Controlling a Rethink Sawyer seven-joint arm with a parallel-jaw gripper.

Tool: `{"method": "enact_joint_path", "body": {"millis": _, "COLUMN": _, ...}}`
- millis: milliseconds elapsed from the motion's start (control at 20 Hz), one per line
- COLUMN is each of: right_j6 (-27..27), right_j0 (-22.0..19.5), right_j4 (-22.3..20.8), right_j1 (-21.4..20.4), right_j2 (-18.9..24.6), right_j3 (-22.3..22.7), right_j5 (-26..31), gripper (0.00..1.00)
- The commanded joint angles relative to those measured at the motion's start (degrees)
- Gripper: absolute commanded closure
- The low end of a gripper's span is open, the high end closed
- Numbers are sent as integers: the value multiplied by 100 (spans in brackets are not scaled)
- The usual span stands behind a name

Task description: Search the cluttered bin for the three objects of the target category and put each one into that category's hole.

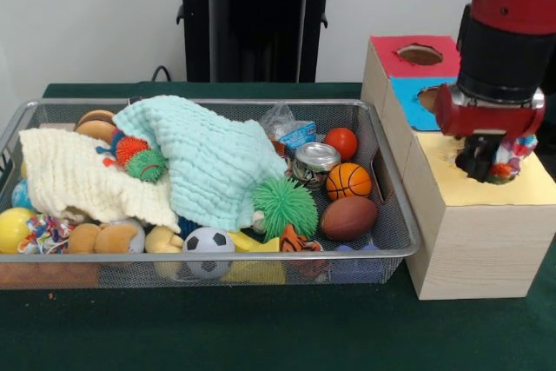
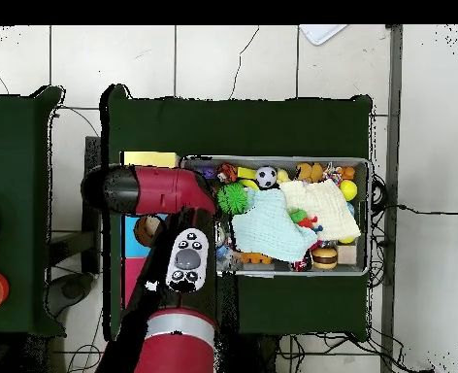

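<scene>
Green table, white wall behind. Your bin [image 1: 393,215] fills frame left, heaped with cloths and balls; one spotted piece [image 1: 43,234] lies lower left. At right, your gripper [image 1: 483,162] sits over the yellow box's hole [image 1: 497,173], closed on a spotted piece [image 1: 514,155].

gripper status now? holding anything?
Tool: over the hole in the yellow-topped box, with a spotted cloth right at it. Shut, gripping it.

Mint cloth [image 1: 213,167], cream cloth [image 1: 82,175], green spiky ball [image 1: 285,208], football [image 1: 348,218], perhaps 1 tin can [image 1: 314,162].
</scene>
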Motion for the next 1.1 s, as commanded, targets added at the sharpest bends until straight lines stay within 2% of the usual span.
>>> {"method": "enact_joint_path", "body": {"millis": 50, "right_j6": 814, "right_j0": -165, "right_j4": 19, "right_j1": 790, "right_j2": 621, "right_j3": 299, "right_j5": -24, "gripper": 100}}
{"method": "enact_joint_path", "body": {"millis": 200, "right_j6": 860, "right_j0": -123, "right_j4": 28, "right_j1": 776, "right_j2": 549, "right_j3": 266, "right_j5": 99, "gripper": 100}}
{"method": "enact_joint_path", "body": {"millis": 350, "right_j6": 867, "right_j0": -54, "right_j4": 24, "right_j1": 452, "right_j2": 451, "right_j3": 381, "right_j5": 473, "gripper": 100}}
{"method": "enact_joint_path", "body": {"millis": 450, "right_j6": 852, "right_j0": 25, "right_j4": 12, "right_j1": -5, "right_j2": 357, "right_j3": 508, "right_j5": 892, "gripper": 100}}
{"method": "enact_joint_path", "body": {"millis": 550, "right_j6": 829, "right_j0": 126, "right_j4": 4, "right_j1": -657, "right_j2": 223, "right_j3": 587, "right_j5": 1527, "gripper": 100}}
{"method": "enact_joint_path", "body": {"millis": 650, "right_j6": 820, "right_j0": 216, "right_j4": -55, "right_j1": -1170, "right_j2": 50, "right_j3": 431, "right_j5": 2264, "gripper": 100}}
{"method": "enact_joint_path", "body": {"millis": 800, "right_j6": 699, "right_j0": 202, "right_j4": -106, "right_j1": -1537, "right_j2": 8, "right_j3": 218, "right_j5": 2881, "gripper": 100}}
{"method": "enact_joint_path", "body": {"millis": 950, "right_j6": 616, "right_j0": 129, "right_j4": -115, "right_j1": -1599, "right_j2": 46, "right_j3": 153, "right_j5": 2815, "gripper": 100}}
{"method": "enact_joint_path", "body": {"millis": 1100, "right_j6": 415, "right_j0": 32, "right_j4": -232, "right_j1": -1589, "right_j2": 79, "right_j3": 336, "right_j5": 2374, "gripper": 100}}
